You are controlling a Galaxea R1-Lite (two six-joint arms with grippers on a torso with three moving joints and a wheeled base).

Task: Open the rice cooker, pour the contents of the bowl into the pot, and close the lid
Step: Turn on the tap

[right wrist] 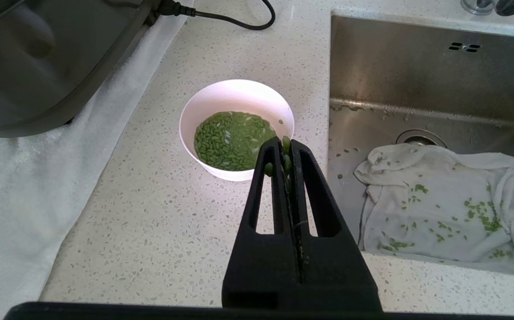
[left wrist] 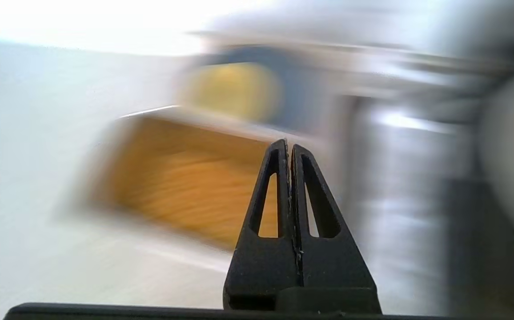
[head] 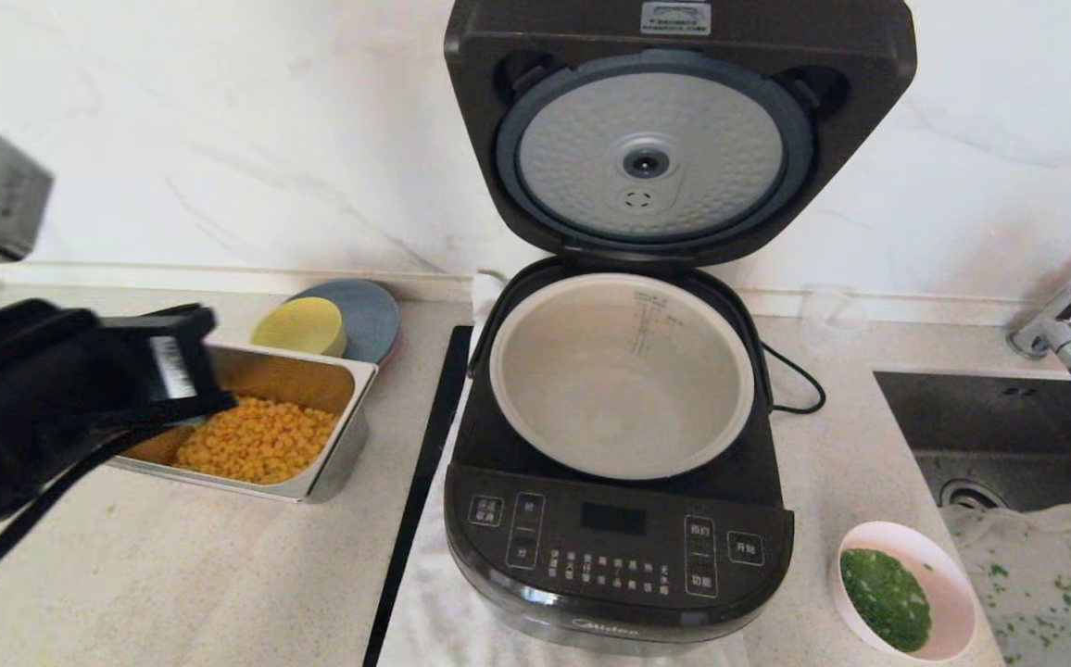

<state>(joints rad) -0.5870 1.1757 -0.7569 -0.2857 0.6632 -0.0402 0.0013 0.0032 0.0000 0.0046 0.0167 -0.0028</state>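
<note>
The black rice cooker (head: 619, 547) stands mid-counter with its lid (head: 674, 130) swung up, silver underside facing me. Its grey-beige pot (head: 619, 380) looks empty. The pink bowl (head: 952, 574) sits right of the cooker's front, near the sink, holding the chopped green contents (head: 886, 597). My left gripper (head: 220, 403) is shut and empty over the corn tray, left of the cooker. In the right wrist view my right gripper (right wrist: 286, 144) is shut a little above the counter, just short of the bowl (right wrist: 234, 95), with a few green bits stuck between its fingers. It is outside the head view.
A steel tray (head: 350, 435) of yellow corn lies left of the cooker, with a yellow bowl (head: 299, 326) on a blue-grey plate (head: 369, 315) behind it. At the right are a sink (head: 989, 426), a speckled cloth (head: 1036, 574) and a faucet (head: 1064, 329). The power cord (head: 800, 380) trails behind.
</note>
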